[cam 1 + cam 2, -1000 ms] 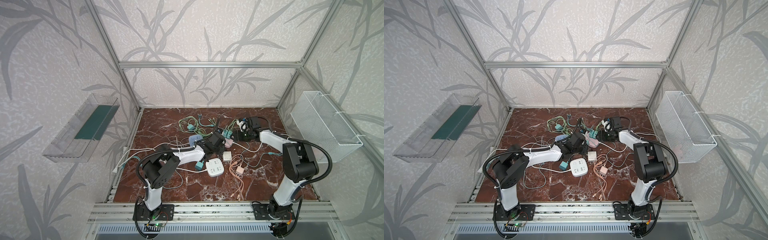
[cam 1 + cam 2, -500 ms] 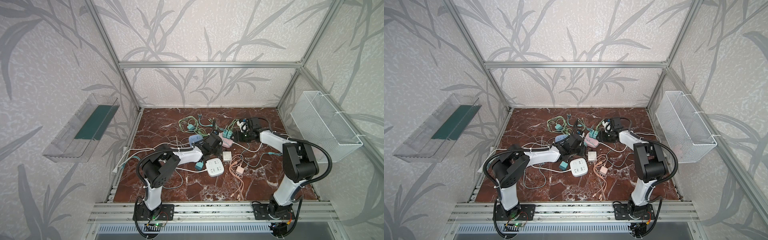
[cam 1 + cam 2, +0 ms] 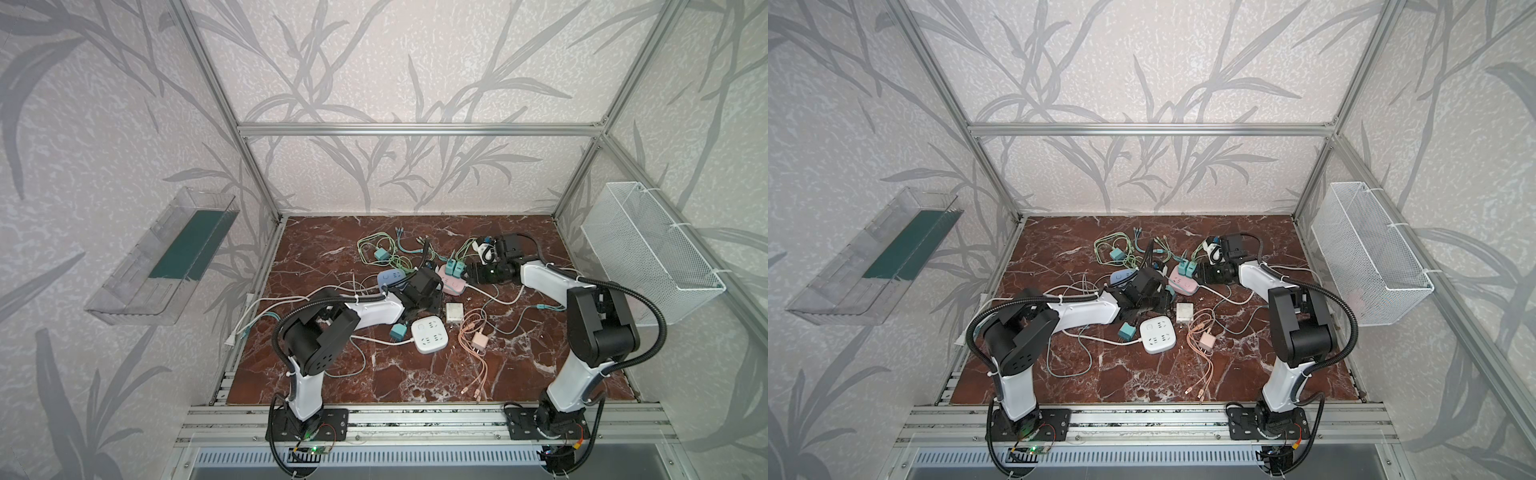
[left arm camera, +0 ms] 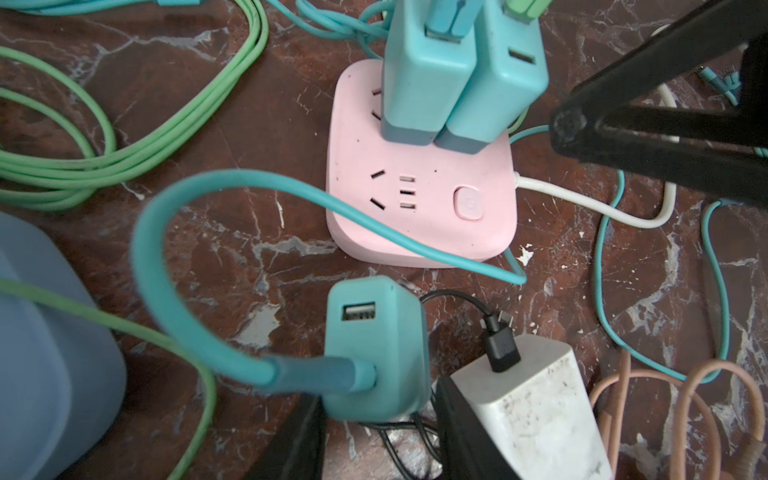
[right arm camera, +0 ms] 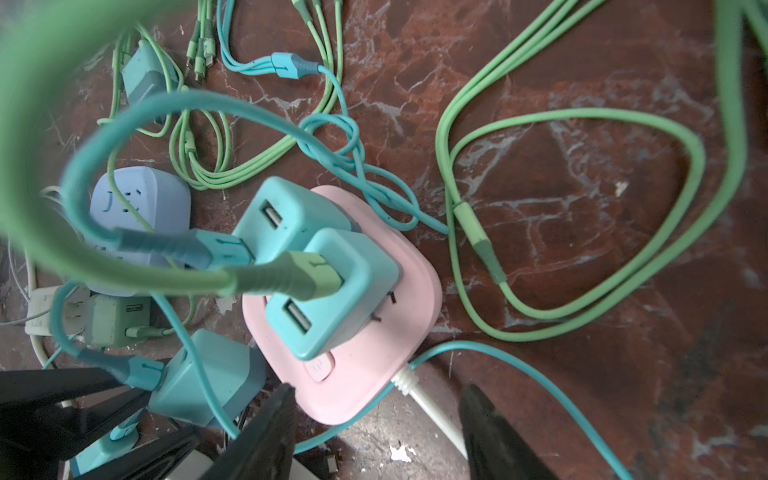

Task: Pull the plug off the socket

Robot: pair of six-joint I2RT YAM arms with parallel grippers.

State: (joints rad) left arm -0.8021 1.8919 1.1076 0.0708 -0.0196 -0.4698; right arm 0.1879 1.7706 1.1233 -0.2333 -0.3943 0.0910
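Jaws of left arm slightly parted, flanking loose teal USB charger (image 4: 374,345) with narrow gaps, no clamp on it. Charger lying on marble table (image 3: 395,382), just beside pink power socket (image 4: 436,216). Pair of teal chargers (image 4: 428,70) upright in that socket. Right-arm jaws wide apart, empty, straddling socket corner and white cord (image 5: 428,405).
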